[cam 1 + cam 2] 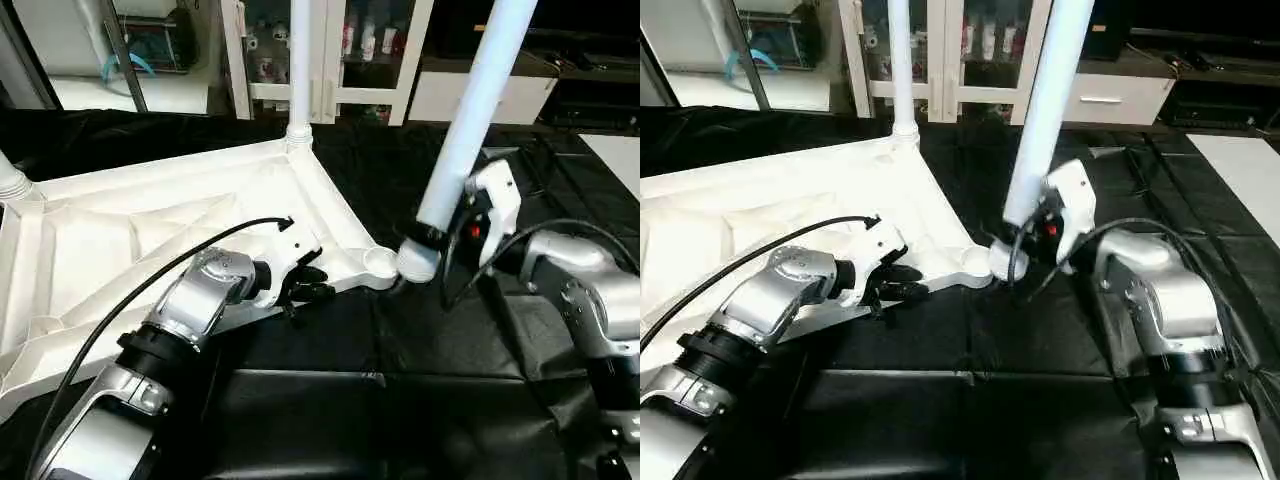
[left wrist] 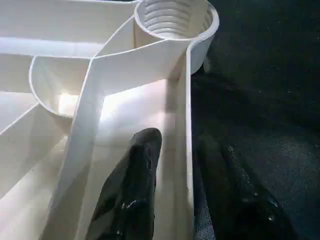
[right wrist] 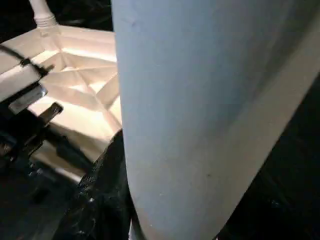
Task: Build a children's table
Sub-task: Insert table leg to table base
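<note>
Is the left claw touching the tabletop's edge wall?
Not touching yet. The left wrist view shows the left claw with one finger on each side of the tabletop edge wall, not yet closed on it.

Bright white plastic against a dark, light-swallowing counter

Head views are evenly lit and sharp; daylight glows from the room behind. In the left wrist view a hot glare patch sits on the table top, and the near black fingers blur softly.

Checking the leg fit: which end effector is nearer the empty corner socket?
Right. The right end effector holds the leg just beside the empty corner socket; the left end effector is closing on the tabletop rim farther back.
</note>
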### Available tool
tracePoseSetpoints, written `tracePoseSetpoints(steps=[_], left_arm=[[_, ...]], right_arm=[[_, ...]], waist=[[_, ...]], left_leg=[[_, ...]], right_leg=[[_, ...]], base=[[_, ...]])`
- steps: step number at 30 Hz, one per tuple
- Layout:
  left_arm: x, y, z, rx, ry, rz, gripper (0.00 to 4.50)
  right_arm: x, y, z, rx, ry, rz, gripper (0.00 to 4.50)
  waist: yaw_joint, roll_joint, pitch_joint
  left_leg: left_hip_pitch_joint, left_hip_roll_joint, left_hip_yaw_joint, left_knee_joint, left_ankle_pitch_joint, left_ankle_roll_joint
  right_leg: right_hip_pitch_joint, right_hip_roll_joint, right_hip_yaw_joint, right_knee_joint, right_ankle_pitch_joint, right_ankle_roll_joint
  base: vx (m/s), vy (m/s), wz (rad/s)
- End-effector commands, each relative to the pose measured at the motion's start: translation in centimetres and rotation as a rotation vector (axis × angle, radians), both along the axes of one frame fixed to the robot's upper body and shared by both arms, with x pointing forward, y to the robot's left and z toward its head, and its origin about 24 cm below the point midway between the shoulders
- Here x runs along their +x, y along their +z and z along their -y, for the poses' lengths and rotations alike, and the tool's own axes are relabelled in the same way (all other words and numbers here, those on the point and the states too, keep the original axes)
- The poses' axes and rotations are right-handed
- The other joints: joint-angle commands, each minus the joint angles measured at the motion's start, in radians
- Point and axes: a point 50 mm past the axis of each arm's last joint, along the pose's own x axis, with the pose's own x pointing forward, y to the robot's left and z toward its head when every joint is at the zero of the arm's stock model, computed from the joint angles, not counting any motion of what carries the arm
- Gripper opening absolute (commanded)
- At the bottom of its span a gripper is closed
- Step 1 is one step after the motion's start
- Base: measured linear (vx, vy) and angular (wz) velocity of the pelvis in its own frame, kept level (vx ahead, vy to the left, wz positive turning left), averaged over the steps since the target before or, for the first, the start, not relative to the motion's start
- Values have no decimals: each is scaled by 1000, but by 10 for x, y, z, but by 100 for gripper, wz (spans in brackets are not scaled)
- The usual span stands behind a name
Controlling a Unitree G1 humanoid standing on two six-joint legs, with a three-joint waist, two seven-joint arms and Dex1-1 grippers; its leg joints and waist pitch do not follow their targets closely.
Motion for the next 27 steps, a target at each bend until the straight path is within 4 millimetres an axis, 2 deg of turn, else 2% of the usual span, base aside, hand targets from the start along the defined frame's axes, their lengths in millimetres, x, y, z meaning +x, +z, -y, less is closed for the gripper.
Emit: tracePoseSetpoints(steps=[1,10,14,20,22,27], left_arm=[[-7,-14,-1,51,-12,-67,116],[-8,-14,-2,60,-37,-58,27],[-10,-12,-1,41,-54,-44,2],[-18,-12,1,23,-100,-60,0],[-19,-12,1,22,-108,-64,0],[-21,-12,2,18,-119,-69,0]], right_arm=[[3,3,-3,-11,3,21,184],[8,-12,-17,6,39,-30,184],[12,-18,-21,21,32,-31,184],[17,-19,-26,39,34,-36,184],[17,-20,-27,38,39,-39,184],[18,-25,-28,28,51,-60,184]], waist=[[1,-6,-71],[-1,-9,-72],[-4,-10,-71],[-4,-13,-72],[-5,-15,-70],[-3,-12,-70]], left_leg=[[14,68,-30,-78,-44,45],[13,69,-30,-79,-53,38],[13,70,-30,-79,-56,38],[13,69,-28,-78,-32,56],[12,69,-28,-79,-40,52],[15,70,-28,-80,-52,40]], right_leg=[[51,-84,42,-68,-64,-271],[51,-86,42,-69,-82,-272],[50,-87,41,-68,-84,-274],[49,-86,40,-65,-59,-280],[49,-86,41,-67,-80,-274],[46,-85,41,-69,-103,-267]], base=[[0,0,0],[0,0,0],[0,0,0],[0,0,0],[0,0,0],[0,0,0]])
